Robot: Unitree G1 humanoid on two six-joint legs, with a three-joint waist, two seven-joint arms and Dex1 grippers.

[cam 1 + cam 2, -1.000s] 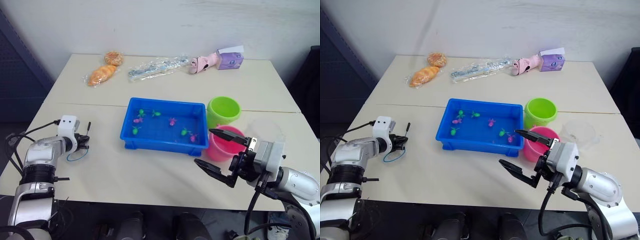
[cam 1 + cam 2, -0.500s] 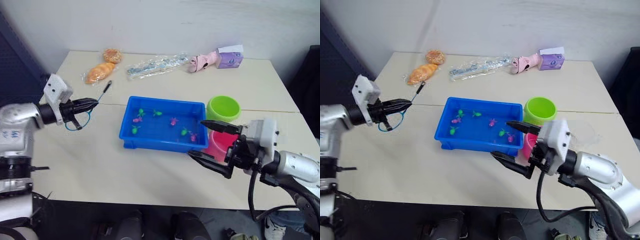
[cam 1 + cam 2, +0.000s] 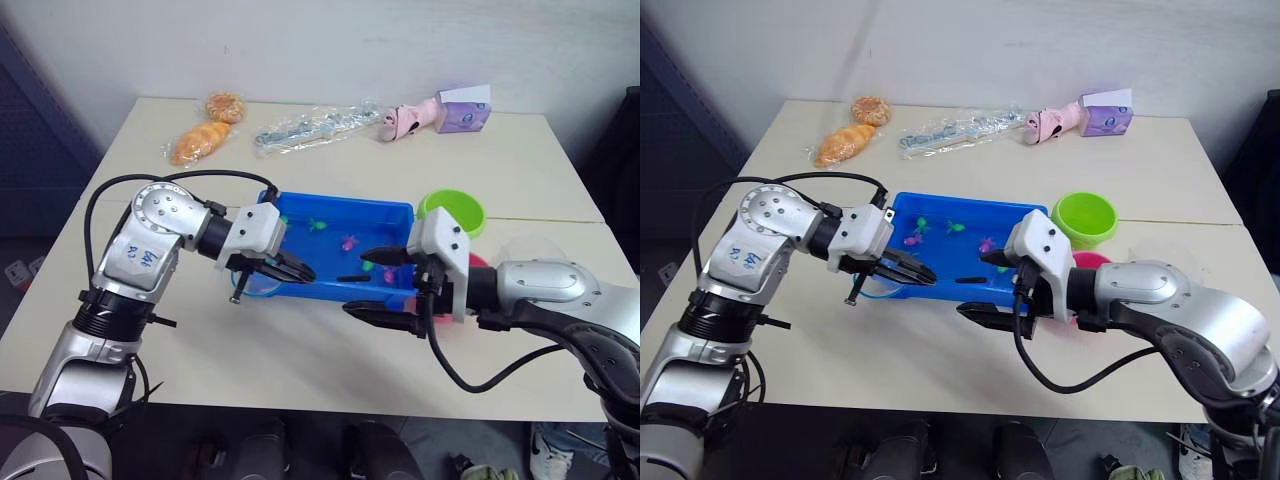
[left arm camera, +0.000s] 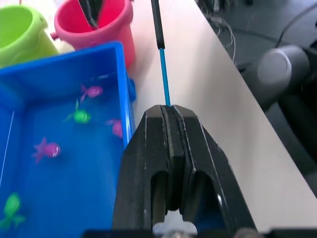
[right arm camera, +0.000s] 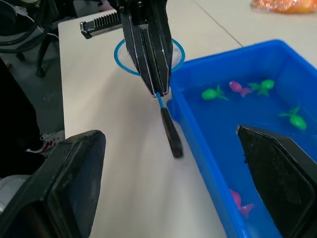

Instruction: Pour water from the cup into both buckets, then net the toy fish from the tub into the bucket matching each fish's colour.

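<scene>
The left hand (image 3: 908, 271) pinches the net (image 5: 148, 53) at the tub's (image 3: 940, 208) near rim; the right hand (image 3: 985, 287), fingers wide, faces it, pink bucket (image 4: 111, 25) behind.

Bright blue rectangular plastic tub (image 3: 970, 222), tiny green and pink plastic toy fish (image 5: 216, 92) inside. Lime green round pail (image 3: 1086, 218); pink round pail (image 4: 109, 22). Small net (image 5: 130, 58): light blue hoop, blue shaft, dark grip. Black two-finger left gripper (image 4: 172, 144). Far bagged item (image 3: 200, 148) orange, probably bread.
</scene>
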